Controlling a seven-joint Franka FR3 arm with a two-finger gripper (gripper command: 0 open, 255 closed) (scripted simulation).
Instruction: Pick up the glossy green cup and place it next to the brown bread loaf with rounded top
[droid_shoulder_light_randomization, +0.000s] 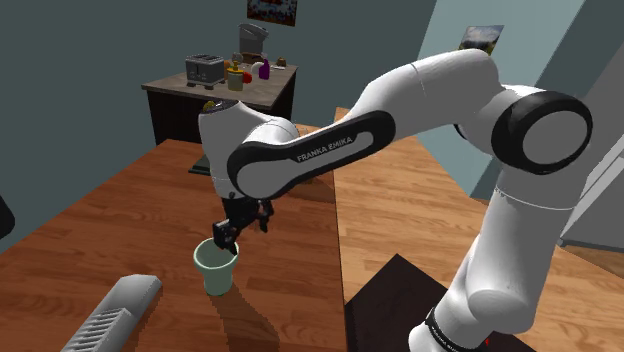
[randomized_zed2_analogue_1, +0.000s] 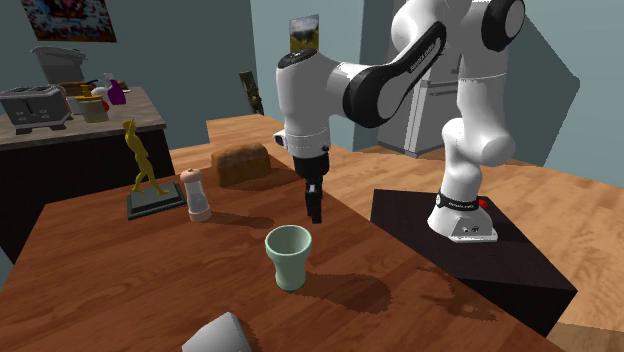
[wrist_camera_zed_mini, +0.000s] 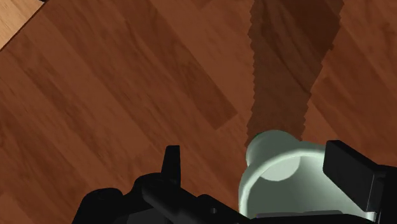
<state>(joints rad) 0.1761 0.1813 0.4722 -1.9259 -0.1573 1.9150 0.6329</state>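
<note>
The pale green glossy cup (droid_shoulder_light_randomization: 216, 266) stands upright on the dark wooden table (droid_shoulder_light_randomization: 120, 210). My gripper (droid_shoulder_light_randomization: 229, 236) hangs just over its rim, open, with nothing clasped. In the wrist view the cup (wrist_camera_zed_mini: 273, 175) lies between the fingers, closer to one finger (wrist_camera_zed_mini: 347, 167), and neither finger touches it. From the second exterior view, the cup (randomized_zed2_analogue_1: 288, 256) is in front of the gripper (randomized_zed2_analogue_1: 316, 208). The brown bread loaf (randomized_zed2_analogue_1: 243, 163) sits further back on the table, beyond the gripper.
A golden statuette (randomized_zed2_analogue_1: 140, 170) on a dark base and a white shaker (randomized_zed2_analogue_1: 197, 195) stand left of the loaf. A grey ribbed object (droid_shoulder_light_randomization: 110, 315) lies near the table's front edge. The black stand (randomized_zed2_analogue_1: 470, 250) is beside the table. A counter (droid_shoulder_light_randomization: 215, 90) with a toaster is behind.
</note>
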